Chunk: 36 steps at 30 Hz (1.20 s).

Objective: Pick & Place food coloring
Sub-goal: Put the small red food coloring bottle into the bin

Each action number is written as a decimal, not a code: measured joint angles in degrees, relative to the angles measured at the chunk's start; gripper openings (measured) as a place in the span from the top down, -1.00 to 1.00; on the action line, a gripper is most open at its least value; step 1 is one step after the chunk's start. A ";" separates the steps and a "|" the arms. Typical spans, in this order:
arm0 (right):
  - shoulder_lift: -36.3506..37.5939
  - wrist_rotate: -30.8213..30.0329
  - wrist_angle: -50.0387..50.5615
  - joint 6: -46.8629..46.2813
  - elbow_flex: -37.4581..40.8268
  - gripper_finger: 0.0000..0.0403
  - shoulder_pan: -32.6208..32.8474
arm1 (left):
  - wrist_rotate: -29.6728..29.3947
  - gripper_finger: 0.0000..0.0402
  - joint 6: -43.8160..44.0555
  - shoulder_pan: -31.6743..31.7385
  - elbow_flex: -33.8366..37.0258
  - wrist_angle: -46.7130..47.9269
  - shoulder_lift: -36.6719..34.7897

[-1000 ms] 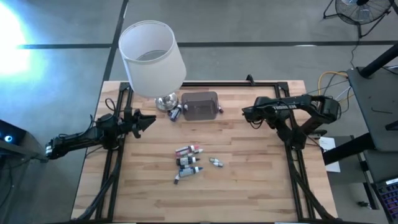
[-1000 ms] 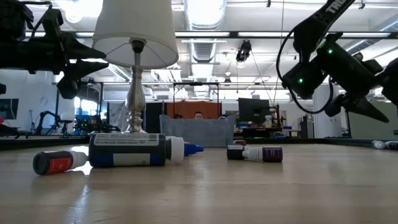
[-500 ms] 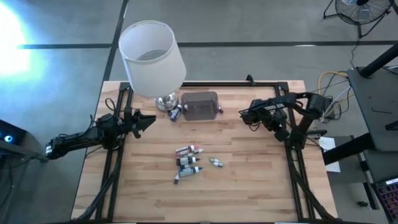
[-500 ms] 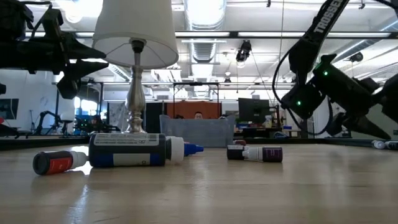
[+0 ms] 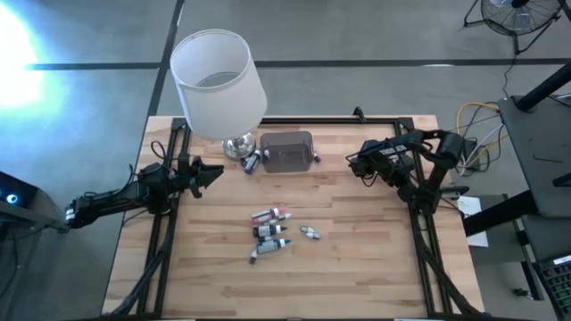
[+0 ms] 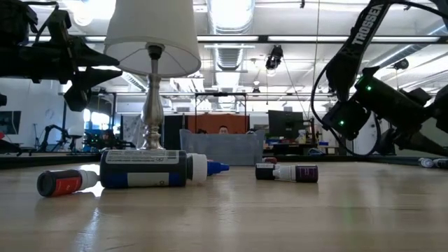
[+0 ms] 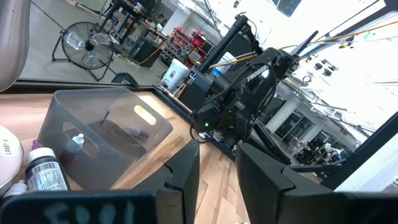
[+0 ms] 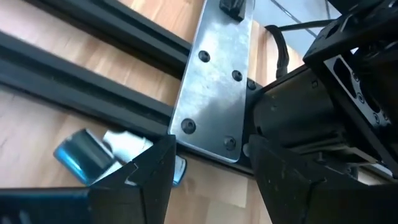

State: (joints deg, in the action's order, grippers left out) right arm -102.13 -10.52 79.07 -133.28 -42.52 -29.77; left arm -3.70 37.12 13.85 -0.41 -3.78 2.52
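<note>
Partly, the left gripper (image 7: 217, 180) hides the box (image 7: 102, 134).

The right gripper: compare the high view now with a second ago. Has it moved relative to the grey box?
Yes. The right gripper shifted slightly toward the table's far edge; its sideways gap to the grey box looks about unchanged.

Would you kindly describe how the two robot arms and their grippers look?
Both arms are dark, slim, jointed, with black cables looped alongside. The right arm bears white TROSSEN lettering and small green lights. The left gripper and right gripper each have two broad, angular black fingers.
</note>
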 joint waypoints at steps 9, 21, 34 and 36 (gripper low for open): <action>-0.37 -0.48 -2.16 4.43 -0.09 0.01 -6.54 | 0.00 0.58 0.00 0.00 0.00 0.01 0.00; -0.52 -0.94 -3.26 8.76 -0.46 0.02 -7.09 | 0.00 0.58 0.00 0.01 -0.01 0.00 -0.02; 8.44 -2.13 -15.08 15.12 -10.01 0.01 -4.11 | 0.00 0.58 0.00 0.02 0.00 -0.02 -0.02; 9.94 -4.82 -13.52 13.85 -10.95 0.01 -3.37 | 0.00 0.58 0.00 0.02 -0.02 -0.02 -0.02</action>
State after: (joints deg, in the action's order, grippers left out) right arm -92.18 -15.34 65.55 -119.43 -53.47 -33.14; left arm -3.70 37.12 13.87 -0.43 -3.79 2.50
